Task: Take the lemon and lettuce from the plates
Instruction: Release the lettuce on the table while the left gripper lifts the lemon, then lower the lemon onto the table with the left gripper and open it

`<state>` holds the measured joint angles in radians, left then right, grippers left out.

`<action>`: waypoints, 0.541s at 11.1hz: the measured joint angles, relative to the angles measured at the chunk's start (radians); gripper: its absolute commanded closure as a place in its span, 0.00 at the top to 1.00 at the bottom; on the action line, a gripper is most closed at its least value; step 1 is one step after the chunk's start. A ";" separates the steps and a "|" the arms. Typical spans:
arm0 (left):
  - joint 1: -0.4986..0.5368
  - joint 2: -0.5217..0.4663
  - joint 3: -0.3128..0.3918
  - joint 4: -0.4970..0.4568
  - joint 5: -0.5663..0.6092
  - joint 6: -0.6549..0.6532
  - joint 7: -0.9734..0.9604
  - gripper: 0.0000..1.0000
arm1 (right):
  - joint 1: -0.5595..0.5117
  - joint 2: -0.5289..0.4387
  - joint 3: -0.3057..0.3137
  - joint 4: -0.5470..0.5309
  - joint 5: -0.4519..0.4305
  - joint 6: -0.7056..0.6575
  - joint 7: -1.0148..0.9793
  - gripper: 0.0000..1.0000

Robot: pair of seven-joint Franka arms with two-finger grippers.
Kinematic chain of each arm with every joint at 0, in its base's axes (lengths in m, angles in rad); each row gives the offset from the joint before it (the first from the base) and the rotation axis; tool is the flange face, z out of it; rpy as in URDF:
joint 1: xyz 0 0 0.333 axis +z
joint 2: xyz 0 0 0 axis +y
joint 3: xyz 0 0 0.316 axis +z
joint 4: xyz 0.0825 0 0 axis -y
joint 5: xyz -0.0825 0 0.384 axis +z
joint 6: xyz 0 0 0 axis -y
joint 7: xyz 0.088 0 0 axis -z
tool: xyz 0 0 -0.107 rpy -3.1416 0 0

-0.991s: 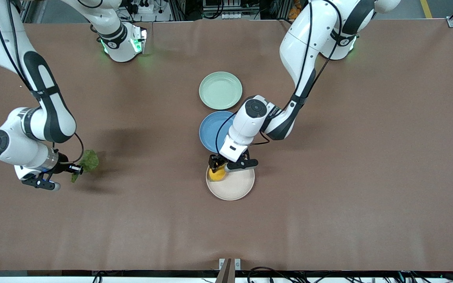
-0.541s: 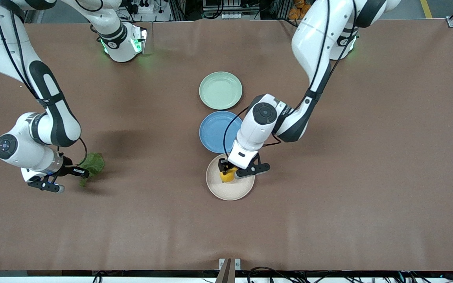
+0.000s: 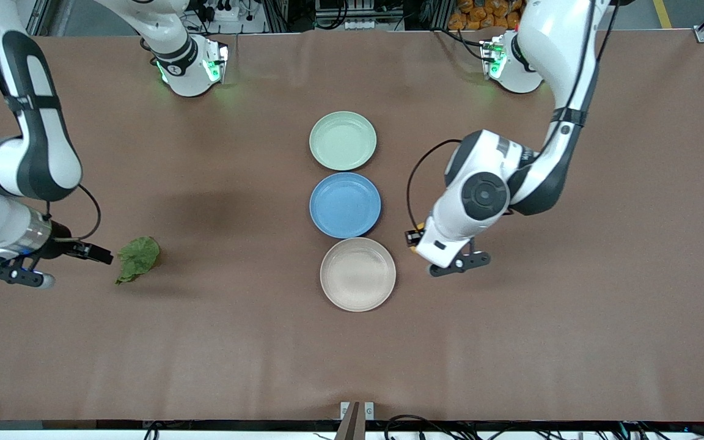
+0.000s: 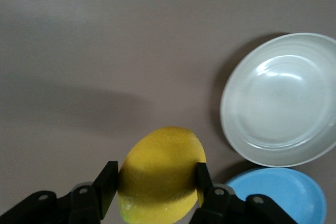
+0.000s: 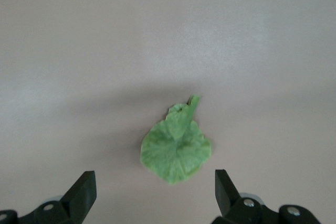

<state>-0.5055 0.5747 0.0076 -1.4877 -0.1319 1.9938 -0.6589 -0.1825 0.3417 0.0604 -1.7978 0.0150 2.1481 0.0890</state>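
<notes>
My left gripper (image 3: 414, 239) is shut on the yellow lemon (image 4: 160, 174) and holds it in the air over the bare table, beside the beige plate (image 3: 358, 275) toward the left arm's end. In the front view the lemon is almost hidden under the hand. Both the beige plate and the mint green plate (image 3: 343, 140) hold nothing; the beige plate also shows in the left wrist view (image 4: 281, 98). The dark green lettuce (image 3: 138, 258) lies flat on the table toward the right arm's end. My right gripper (image 3: 98, 255) is open just beside it, apart from it; the right wrist view shows the leaf (image 5: 176, 148) ahead of the spread fingers (image 5: 84, 190).
A bright blue plate (image 3: 344, 205) sits between the mint and beige plates, holding nothing; its edge shows in the left wrist view (image 4: 273, 195). The three plates stand in a line at the table's middle. The brown table (image 3: 572, 318) lies bare around them.
My left gripper has lifted the lemon off the beige plate and carried it toward the left arm's end. My right gripper has let go of the lettuce and drawn back from it.
</notes>
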 measured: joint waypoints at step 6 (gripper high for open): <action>0.149 -0.102 0.003 -0.244 0.109 0.009 0.244 0.00 | 0.069 -0.080 -0.005 0.125 0.000 -0.300 0.000 1.00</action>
<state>-0.3566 0.4723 0.0109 -1.7312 -0.0226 2.0032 -0.4145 -0.1137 0.2613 0.0555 -1.6727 0.0145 1.8480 0.0890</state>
